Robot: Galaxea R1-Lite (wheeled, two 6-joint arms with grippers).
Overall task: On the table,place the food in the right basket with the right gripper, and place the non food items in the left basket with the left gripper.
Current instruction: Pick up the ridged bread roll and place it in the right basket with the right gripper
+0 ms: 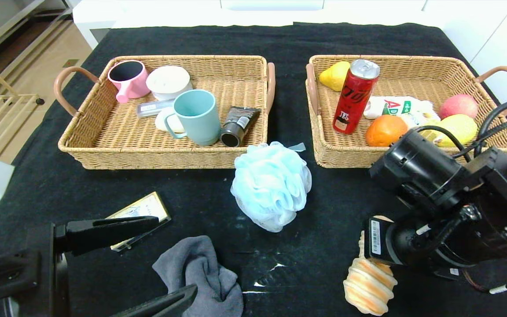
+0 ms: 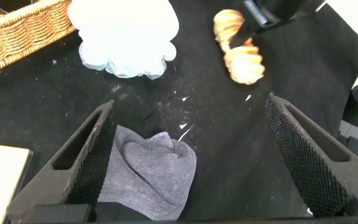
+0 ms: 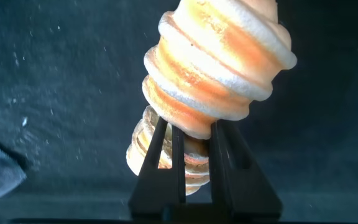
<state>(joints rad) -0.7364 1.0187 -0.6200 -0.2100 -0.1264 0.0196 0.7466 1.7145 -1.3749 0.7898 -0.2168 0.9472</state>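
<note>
My right gripper [image 1: 374, 246] is shut on the middle of a spiral bread roll [image 1: 368, 284] at the front right of the table. In the right wrist view its fingers [image 3: 166, 149] clamp the roll [image 3: 219, 62]. My left gripper [image 1: 175, 255] is open at the front left, over a crumpled grey cloth [image 1: 200, 273]. In the left wrist view the cloth [image 2: 145, 171] lies against one finger of the left gripper [image 2: 190, 104], and the roll [image 2: 241, 56] shows farther off. A light blue bath pouf [image 1: 271, 185] lies between the baskets' front corners.
The left basket [image 1: 161, 160] holds mugs, a white lidded jar and tubes. The right basket [image 1: 412, 58] holds a red can, fruit and a packet. A gold-edged flat box [image 1: 141, 211] lies under my left finger. Black cloth covers the table.
</note>
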